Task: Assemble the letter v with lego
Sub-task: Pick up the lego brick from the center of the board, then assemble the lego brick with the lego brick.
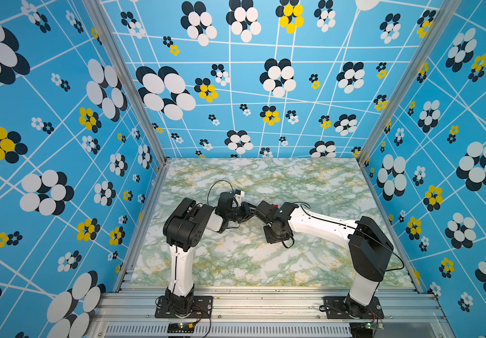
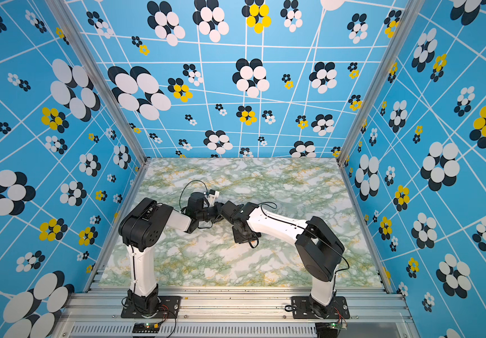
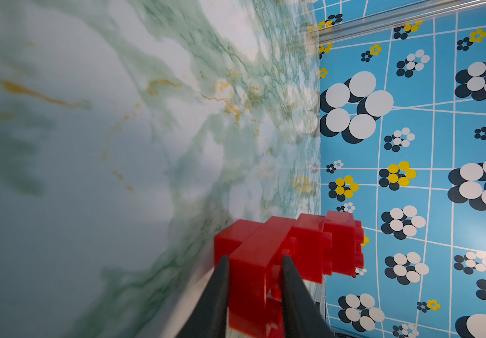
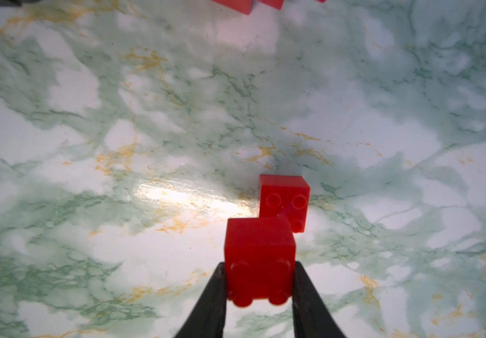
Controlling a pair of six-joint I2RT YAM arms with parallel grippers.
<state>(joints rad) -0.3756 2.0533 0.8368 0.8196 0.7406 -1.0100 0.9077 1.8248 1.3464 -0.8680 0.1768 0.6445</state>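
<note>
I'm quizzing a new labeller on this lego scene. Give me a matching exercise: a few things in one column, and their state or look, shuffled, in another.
1. left gripper
2. right gripper
3. loose red brick
4. table

A. lies studs up on the table
B. green-veined marble pattern
C. shut on joined red bricks
D. shut on a single red brick

Pairs: 1-C, 2-D, 3-A, 4-B

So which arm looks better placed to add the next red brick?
Probably the right: the right gripper is shut on a single brick, while the left gripper is occupied, shut on the joined stepped bricks. A loose brick lies just beyond the held one.
</note>
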